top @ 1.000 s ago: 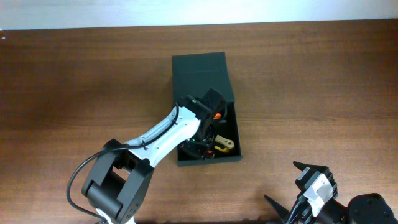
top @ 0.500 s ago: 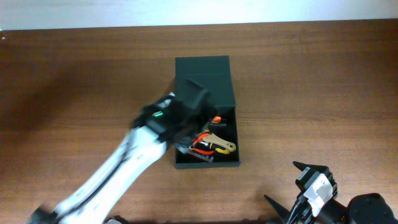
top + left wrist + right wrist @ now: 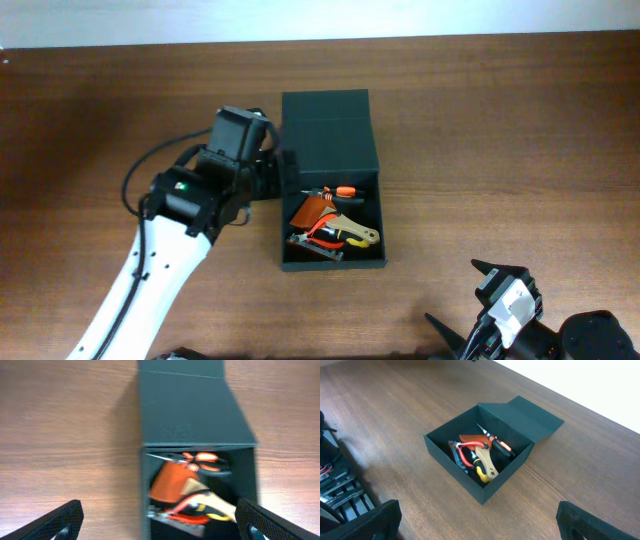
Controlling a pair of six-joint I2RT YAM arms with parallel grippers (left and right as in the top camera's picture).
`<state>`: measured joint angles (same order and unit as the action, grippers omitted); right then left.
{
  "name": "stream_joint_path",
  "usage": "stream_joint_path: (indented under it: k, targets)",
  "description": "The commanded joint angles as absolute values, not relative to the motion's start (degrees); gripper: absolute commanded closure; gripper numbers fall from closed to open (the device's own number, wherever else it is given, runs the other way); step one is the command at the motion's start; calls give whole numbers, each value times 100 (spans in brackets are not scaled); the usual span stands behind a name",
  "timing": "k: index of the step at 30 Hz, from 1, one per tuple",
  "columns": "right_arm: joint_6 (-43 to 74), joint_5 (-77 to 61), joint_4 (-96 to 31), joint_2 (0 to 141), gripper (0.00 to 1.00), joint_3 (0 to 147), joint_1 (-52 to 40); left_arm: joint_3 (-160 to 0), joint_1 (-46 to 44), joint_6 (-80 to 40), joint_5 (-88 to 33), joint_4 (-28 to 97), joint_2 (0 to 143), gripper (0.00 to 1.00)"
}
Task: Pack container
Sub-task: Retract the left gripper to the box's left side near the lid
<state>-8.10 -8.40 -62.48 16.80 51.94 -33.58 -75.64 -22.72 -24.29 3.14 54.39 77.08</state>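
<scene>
The container [image 3: 330,262] is a dark green-black box in the middle of the table, its flap lid [image 3: 326,122] open and lying back. Inside lie an orange-handled screwdriver [image 3: 341,190], an orange piece [image 3: 311,210], yellow-handled pliers [image 3: 352,233] and a red-handled tool [image 3: 314,243]. My left gripper [image 3: 272,172] is open and empty, raised beside the box's left wall. The left wrist view shows the box [image 3: 145,485] and its tools between the spread fingers [image 3: 160,522]. My right gripper [image 3: 458,295] is open and empty at the front right, and the box [image 3: 455,462] lies ahead of its fingers [image 3: 480,520].
The wooden table [image 3: 500,130] runs to a pale wall along the back edge. The left arm's white link [image 3: 150,270] crosses the front left. Part of the robot base with cables [image 3: 335,480] shows at the left of the right wrist view.
My left gripper has come up out of the box and moved to its left side, empty. The tools stay inside. The box has turned slightly straighter. The right arm has not moved.
</scene>
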Motion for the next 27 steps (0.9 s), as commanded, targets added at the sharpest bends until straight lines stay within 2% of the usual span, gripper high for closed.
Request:
stream_joint_path:
  k: [1, 7, 13, 18, 21, 27]
  targets:
    - [-786, -788, -6217, 1632, 1, 5196, -3369, -7548, -2078, -1811, 692, 5494, 7260, 1]
    - [-786, -788, -6217, 1632, 1, 5196, -3369, -7548, -2099, -1852, 541, 5524, 7026, 1]
    - [-786, -788, -6217, 1632, 1, 5196, -3369, -7546, -2099, -1839, 539, 6117, 7026, 1]
    - [-786, -792, -6211, 1632, 1, 5196, -3369, -7548, -2099, -867, -8, 6034, 7024, 1]
    - [-784, -910, -6208, 1632, 1, 5196, -3369, -7548, -2099, -803, -49, 5959, 7026, 1]
    - [-469, -2497, -6224, 1632, 1, 5196, -3369, -7546, -2099, -803, -45, 5964, 7026, 1]
